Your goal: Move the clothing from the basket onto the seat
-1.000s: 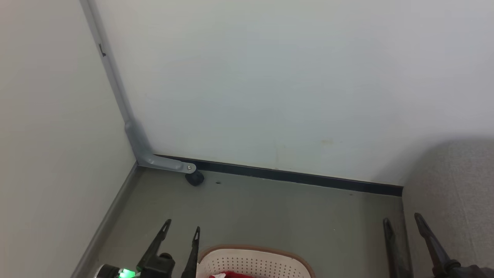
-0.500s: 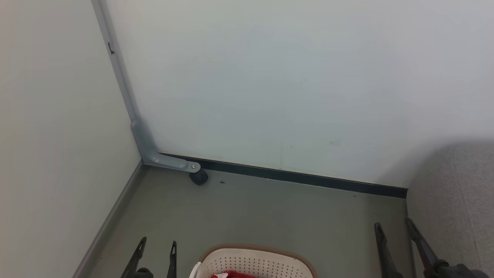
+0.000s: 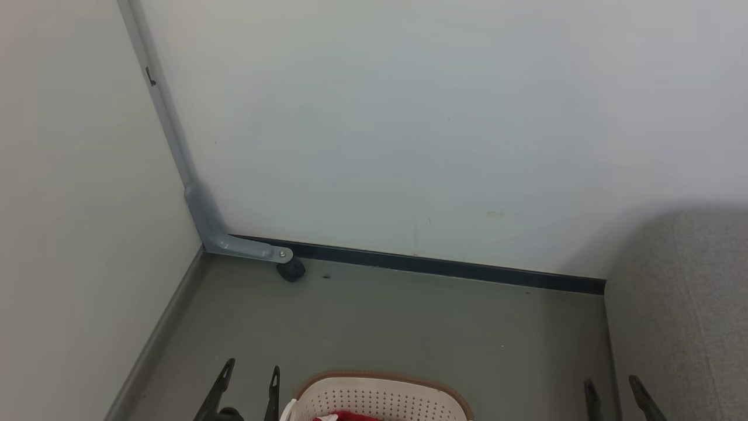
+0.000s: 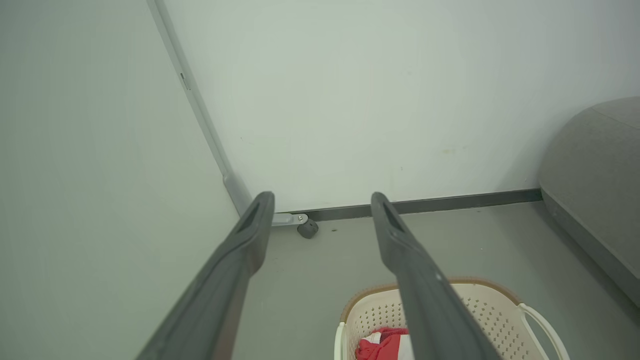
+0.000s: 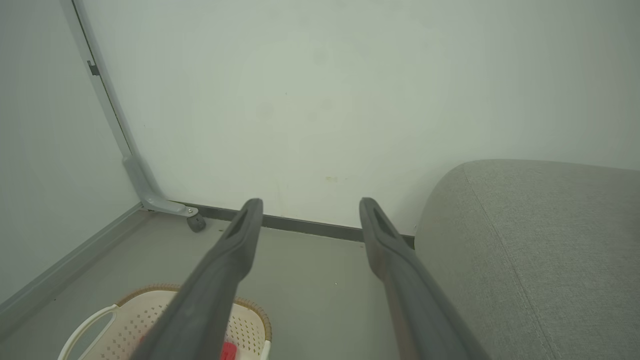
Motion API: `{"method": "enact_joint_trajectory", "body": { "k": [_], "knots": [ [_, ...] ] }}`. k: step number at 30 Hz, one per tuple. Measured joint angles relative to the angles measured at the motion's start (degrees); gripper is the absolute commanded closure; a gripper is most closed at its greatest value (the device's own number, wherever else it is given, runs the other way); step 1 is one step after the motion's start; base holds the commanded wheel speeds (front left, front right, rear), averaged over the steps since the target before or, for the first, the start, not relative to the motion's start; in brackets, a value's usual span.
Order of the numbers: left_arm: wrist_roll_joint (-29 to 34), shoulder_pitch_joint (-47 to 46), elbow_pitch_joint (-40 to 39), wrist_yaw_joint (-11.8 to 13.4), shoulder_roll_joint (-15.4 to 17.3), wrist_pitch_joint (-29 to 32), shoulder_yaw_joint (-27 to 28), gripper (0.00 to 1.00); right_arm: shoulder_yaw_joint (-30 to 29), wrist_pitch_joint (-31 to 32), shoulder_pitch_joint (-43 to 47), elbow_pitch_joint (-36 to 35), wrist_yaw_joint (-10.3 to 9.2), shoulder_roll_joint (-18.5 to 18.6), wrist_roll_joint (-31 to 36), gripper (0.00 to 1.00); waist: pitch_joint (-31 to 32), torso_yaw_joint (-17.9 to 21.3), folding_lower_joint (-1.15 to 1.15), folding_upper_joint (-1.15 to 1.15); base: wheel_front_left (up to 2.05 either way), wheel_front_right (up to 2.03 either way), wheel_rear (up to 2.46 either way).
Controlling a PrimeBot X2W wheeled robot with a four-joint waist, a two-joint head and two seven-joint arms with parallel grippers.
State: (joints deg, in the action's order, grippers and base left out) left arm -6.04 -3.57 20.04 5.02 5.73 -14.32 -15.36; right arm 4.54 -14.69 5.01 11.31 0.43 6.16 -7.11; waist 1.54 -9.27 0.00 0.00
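The cream perforated basket (image 3: 380, 397) with a brown rim sits on the floor at the bottom edge of the head view, red clothing (image 3: 345, 417) just peeking inside it. In the left wrist view the basket (image 4: 480, 305) holds red clothing (image 4: 385, 345) with a white patch. My left gripper (image 3: 251, 374) stands open just left of the basket, nothing between its fingers (image 4: 250, 240). My right gripper (image 3: 613, 387) is open at the lower right, beside the grey seat (image 3: 684, 316). The right wrist view shows the seat (image 5: 540, 240) at right and the basket (image 5: 125, 320) at lower left.
Pale walls meet in a corner at the left, where a grey bracket (image 3: 234, 242) ends in a small black caster (image 3: 291, 270). A dark baseboard (image 3: 456, 268) runs along the back wall. Grey floor (image 3: 409, 321) lies between basket and wall.
The right gripper has dropped lower in the head view, only its fingertips left showing. The left gripper sank, then stayed about level. The camera shifted a little.
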Motion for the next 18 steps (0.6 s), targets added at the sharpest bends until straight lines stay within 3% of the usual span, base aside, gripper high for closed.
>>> {"method": "enact_joint_trajectory", "body": {
  "k": [18],
  "knots": [
    [0.0,0.5,0.2,-1.0,-0.3,0.0,0.1,0.00,0.9,0.0,-0.8,0.1,0.08,-0.2,0.1,0.00,-0.6,2.2,0.00,0.00,0.00,0.00,0.00]
  ]
}}
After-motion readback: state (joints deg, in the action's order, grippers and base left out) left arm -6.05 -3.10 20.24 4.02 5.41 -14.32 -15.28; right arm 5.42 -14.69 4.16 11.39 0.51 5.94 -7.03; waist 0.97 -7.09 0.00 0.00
